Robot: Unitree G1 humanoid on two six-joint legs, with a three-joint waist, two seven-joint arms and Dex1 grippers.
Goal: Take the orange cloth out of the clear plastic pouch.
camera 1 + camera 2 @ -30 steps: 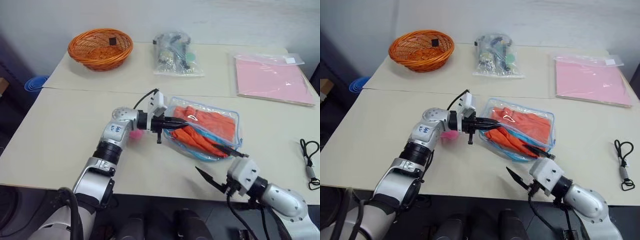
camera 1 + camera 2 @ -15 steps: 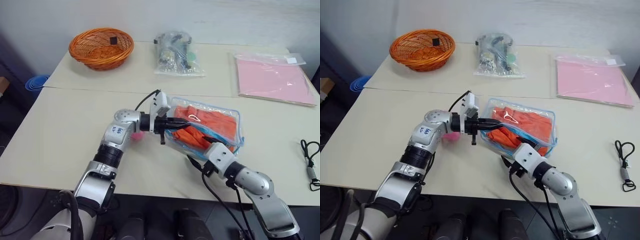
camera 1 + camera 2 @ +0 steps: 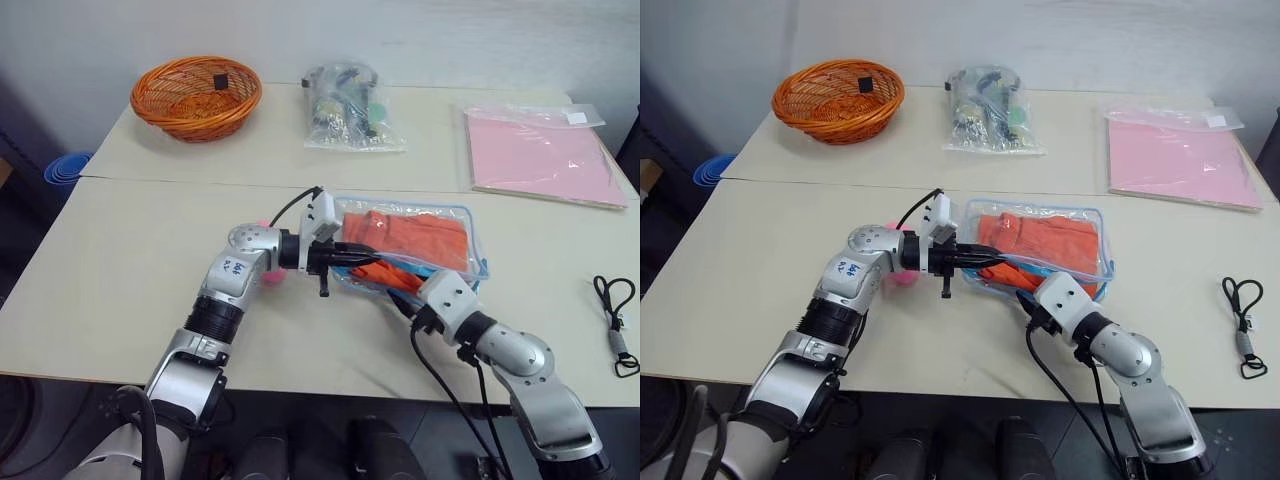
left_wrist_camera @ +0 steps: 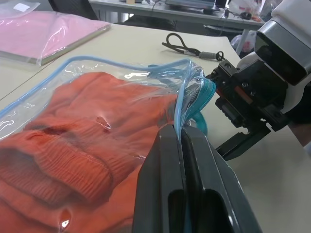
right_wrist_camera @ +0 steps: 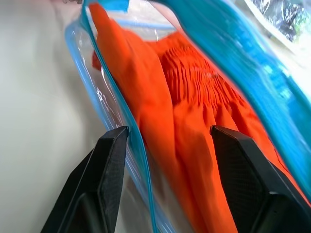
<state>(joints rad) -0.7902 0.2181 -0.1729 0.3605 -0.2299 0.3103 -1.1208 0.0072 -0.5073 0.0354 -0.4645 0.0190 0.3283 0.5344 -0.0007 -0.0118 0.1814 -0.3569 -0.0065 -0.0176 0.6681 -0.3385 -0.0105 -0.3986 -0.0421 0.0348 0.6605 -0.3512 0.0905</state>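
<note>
At centre frame on the pale surface (image 3: 120, 270), the left end effector (image 3: 352, 256) is clamped tight on the blue-edged rim of the clear plastic pouch (image 3: 455, 225), its fingers (image 4: 170, 165) pressed together over the plastic. The orange cloth (image 3: 410, 236) lies bunched inside the pouch, a fold of it reaching the open mouth. From the lower right, the right end effector (image 3: 1025, 297) meets that mouth with its fingers (image 5: 109, 160) partly spread, one outside the pouch wall, the other against the cloth; whether it grips the fabric cannot be told. A pink object (image 3: 268, 273) peeks out behind the left arm. Along the upper edge sit a wicker basket (image 3: 196, 96) at left, a clear bag of small items (image 3: 345, 108) at centre and a sleeve with a pink sheet (image 3: 540, 155) at right. A black cord (image 3: 618, 322) lies at the far right.
</note>
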